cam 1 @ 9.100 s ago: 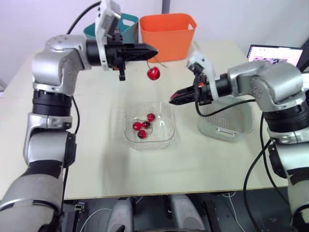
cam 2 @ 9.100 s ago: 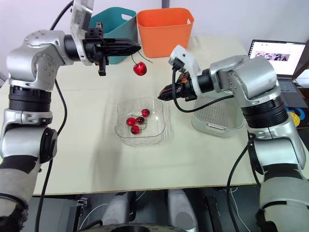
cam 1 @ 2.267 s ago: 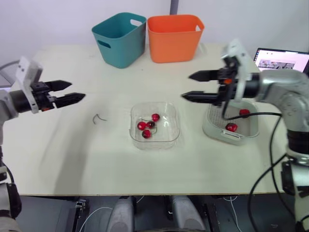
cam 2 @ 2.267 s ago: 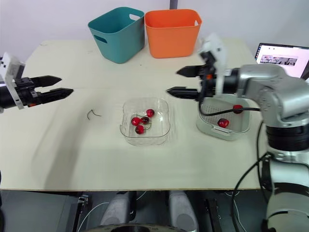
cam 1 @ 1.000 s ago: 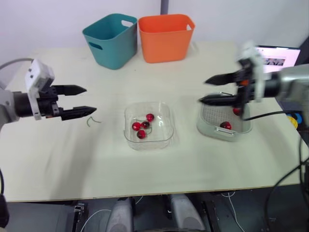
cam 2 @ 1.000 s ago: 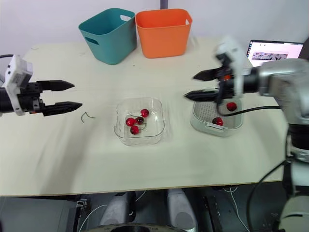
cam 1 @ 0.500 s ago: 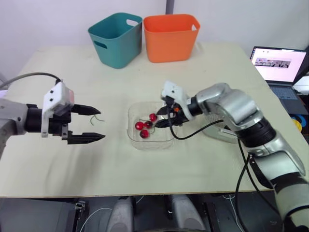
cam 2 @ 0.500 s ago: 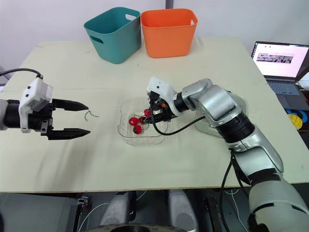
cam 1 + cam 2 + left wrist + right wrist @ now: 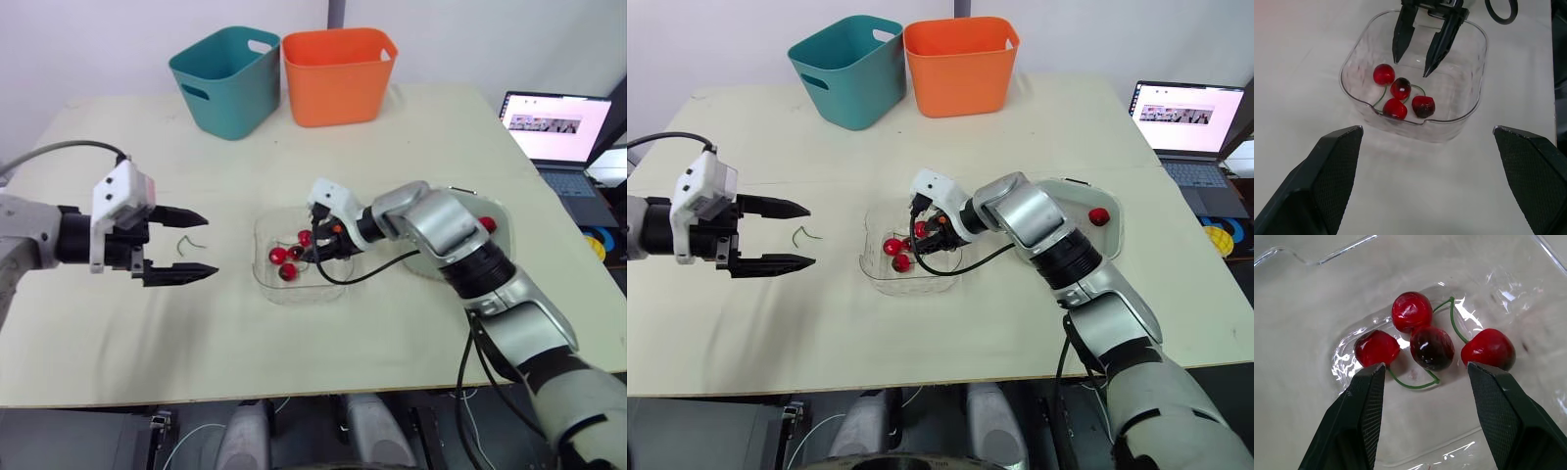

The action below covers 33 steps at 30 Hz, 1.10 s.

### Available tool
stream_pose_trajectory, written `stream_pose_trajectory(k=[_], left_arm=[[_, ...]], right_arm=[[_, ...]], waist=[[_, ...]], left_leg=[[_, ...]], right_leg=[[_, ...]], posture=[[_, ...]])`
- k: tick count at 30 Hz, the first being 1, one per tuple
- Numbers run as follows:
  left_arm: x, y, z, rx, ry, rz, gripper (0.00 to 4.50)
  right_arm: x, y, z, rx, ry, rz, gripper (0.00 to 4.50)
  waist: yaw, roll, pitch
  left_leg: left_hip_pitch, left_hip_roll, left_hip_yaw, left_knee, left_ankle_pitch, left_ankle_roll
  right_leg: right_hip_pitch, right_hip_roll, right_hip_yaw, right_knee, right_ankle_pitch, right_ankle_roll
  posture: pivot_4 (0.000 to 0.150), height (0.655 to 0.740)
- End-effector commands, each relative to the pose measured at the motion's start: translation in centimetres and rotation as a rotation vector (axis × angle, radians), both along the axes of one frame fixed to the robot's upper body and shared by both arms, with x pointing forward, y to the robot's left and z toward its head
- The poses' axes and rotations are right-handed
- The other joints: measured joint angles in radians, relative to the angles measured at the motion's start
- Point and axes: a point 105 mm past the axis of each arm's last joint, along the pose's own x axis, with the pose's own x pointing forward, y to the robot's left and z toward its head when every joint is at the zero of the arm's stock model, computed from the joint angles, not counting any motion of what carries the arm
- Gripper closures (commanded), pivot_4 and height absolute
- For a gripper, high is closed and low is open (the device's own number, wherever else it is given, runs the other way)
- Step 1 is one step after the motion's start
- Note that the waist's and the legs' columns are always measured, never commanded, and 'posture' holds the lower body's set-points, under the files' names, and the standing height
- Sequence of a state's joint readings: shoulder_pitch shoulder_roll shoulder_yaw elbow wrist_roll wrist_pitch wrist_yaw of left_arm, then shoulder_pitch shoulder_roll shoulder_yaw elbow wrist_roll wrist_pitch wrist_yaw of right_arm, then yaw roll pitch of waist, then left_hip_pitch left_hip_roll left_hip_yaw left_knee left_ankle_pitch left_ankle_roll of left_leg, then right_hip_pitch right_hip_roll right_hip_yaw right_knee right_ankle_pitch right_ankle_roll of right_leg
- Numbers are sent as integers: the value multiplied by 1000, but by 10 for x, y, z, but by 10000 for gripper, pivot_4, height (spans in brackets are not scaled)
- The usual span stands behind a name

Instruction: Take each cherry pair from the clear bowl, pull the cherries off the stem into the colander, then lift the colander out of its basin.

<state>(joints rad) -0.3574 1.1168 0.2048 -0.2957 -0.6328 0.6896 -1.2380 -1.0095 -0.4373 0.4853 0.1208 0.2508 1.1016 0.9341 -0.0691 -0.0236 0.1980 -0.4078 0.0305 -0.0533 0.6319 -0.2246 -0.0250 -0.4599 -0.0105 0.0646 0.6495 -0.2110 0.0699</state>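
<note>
On the pale counter (image 9: 294, 362), the clear bowl (image 9: 1449, 127) holds four cherries (image 9: 1411, 312); the right tool (image 9: 1411, 67) hangs over them, fingers apart. The left tool (image 9: 209, 245), also spread apart, is near a loose stem (image 9: 186, 240). Teal bin (image 9: 227, 78) and orange bin (image 9: 338, 73) stand behind.

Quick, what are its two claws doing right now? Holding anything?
Left gripper: open, holding nothing.
Right gripper: open, holding nothing, poised over the cherries in the clear bowl.

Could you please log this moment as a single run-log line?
right tool open over four cherries in clear bowl | left tool open near loose stem | cherry visible in colander
</note>
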Motion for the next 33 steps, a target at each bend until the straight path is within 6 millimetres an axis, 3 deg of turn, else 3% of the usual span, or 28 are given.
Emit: stream_pose_trajectory(k=[1,6,19,27,33], left_arm=[[1,-4,5,-1,-40,-17,0],[2,-6,1,-16,-46,-25,0],[4,-6,-3,-28,-58,-18,0],[5,-5,-4,-28,-58,-7,0],[7,-7,-3,-34,-65,-10,0]], right_arm=[[1,5,11,18,-21,-36,17077],[5,7,7,-7,-51,-80,17077],[-8,28,4,3,-52,7,17077],[-5,29,19,6,-135,40,17077],[-2,32,0,-49,-147,56,17077]], waist=[[0,0,0],[0,0,0],[-1,0,0],[-1,0,0],[-2,0,0]], left_leg=[[0,0,0,0,0,0],[0,0,0,0,0,0],[0,0,0,0,0,0],[0,0,0,0,0,0],[0,0,0,0,0,0]], right_leg=[[0,0,0,0,0,0],[0,0,0,0,0,0],[0,0,0,0,0,0],[0,0,0,0,0,0],[0,0,0,0,0,0]], posture=[[1500,7400],[1500,7400],[1500,7400],[1500,7400],[1500,7400]])
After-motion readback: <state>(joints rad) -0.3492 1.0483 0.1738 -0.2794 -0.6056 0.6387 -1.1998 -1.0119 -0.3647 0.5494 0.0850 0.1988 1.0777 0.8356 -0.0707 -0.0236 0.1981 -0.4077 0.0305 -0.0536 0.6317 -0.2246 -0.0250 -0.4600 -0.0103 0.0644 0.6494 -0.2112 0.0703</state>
